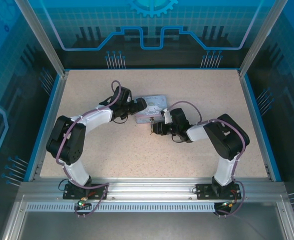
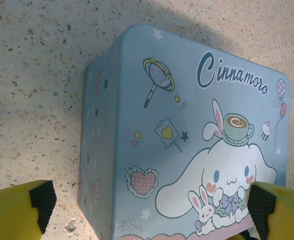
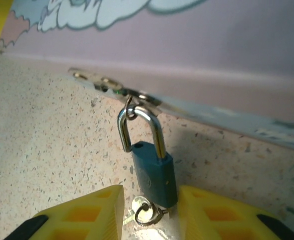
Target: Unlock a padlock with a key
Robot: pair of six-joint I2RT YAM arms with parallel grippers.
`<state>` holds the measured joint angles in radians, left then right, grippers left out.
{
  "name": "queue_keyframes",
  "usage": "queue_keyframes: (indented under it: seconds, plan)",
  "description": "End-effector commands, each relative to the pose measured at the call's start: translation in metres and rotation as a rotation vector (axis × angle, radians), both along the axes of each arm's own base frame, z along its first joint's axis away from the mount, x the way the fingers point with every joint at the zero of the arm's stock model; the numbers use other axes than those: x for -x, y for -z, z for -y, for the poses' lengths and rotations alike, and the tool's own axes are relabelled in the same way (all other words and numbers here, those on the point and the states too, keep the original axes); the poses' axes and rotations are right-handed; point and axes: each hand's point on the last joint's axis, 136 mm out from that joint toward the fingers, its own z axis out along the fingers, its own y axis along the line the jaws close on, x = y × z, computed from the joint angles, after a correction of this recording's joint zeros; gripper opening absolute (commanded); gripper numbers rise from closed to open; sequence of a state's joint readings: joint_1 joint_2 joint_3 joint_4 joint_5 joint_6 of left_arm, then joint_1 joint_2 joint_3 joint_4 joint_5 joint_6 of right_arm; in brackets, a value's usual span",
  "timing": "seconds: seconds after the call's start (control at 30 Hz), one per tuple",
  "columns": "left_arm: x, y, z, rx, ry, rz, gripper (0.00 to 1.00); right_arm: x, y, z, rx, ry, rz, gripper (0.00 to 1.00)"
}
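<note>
1. Closest to the right wrist camera are the yellow fingers [image 3: 81,217] of the right gripper [image 3: 151,195]. They stand narrowly apart on either side of the lower end of the padlock [image 3: 155,174]. I cannot tell whether they clamp anything.
2. The padlock has a blue body and hangs by its shackle [image 3: 139,122] from a small hasp [image 3: 114,89] on the side of the tin [image 3: 212,45]. Its body slopes down toward the speckled table [image 3: 46,150].
3. A small silvery key [image 3: 145,212] on a ring sits at the padlock's base, in the gap between the fingers. Too much is hidden to say whether its blade is in the keyhole.
4. One leg of the shackle is out of the body, so I judge the lock already open.
5. The left gripper [image 2: 153,202] is spread wide over one end of the tin. One pad [image 2: 42,199] stands clear of the tin's wall, and the other is at the lid's opposite edge, where contact is uncertain. It seems placed to steady the tin.
6. As for progress, the key has been brought to the lock. The shackle has come free of the body, so the unlocking is essentially done.
</note>
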<state>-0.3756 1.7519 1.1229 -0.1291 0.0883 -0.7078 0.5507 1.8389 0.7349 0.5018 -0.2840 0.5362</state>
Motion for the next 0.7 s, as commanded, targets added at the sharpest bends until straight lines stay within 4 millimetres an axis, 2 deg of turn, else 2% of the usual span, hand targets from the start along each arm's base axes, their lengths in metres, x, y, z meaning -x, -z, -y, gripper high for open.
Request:
queue_keyframes:
  seconds: [0.0,0.47,0.67]
  plan:
    - [0.002,0.01,0.0,0.021,-0.001,-0.029,0.99,0.001,0.001,0.003,0.044,0.012,0.013,0.34]
    - [0.005,0.016,0.003,0.039,0.0,-0.039,0.99,-0.008,0.012,0.002,0.036,0.072,-0.023,0.32]
    - [0.005,0.018,0.003,0.042,0.0,-0.039,0.99,-0.011,0.014,0.001,0.025,0.089,-0.031,0.26]
